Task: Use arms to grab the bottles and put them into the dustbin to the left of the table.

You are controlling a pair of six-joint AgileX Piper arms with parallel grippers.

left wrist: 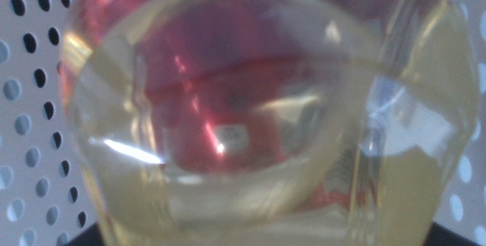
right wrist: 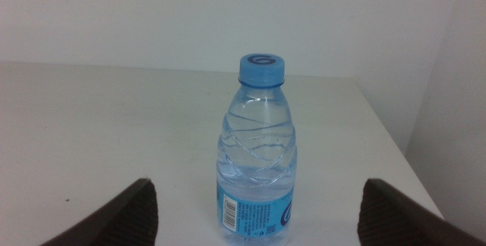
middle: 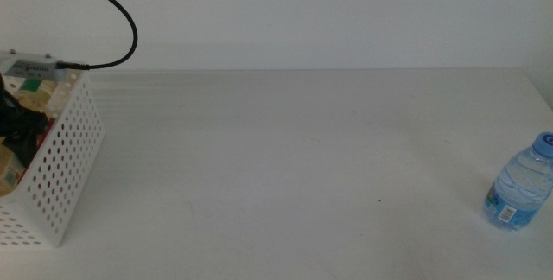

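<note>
The dustbin (middle: 65, 172), a white perforated basket, stands at the table's (middle: 285, 159) left edge. My left gripper (middle: 19, 123) reaches down inside it as a dark shape. In the left wrist view the clear bottle of yellow liquid (left wrist: 250, 124) fills the picture, pressed close to the camera. The red can (left wrist: 228, 86) shows through it, and the basket's holed wall (left wrist: 30, 86) is behind. The blue-capped water bottle (middle: 521, 185) stands upright at the far right of the table. My right gripper (right wrist: 258, 193) is open, and the water bottle (right wrist: 257, 155) stands just ahead between its jaws, untouched.
A black cable (middle: 117, 12) loops over the basket's far rim, where a grey patch (middle: 34, 66) sits. The table's right edge (right wrist: 395, 147) runs close behind the water bottle. The right arm is out of the middle view.
</note>
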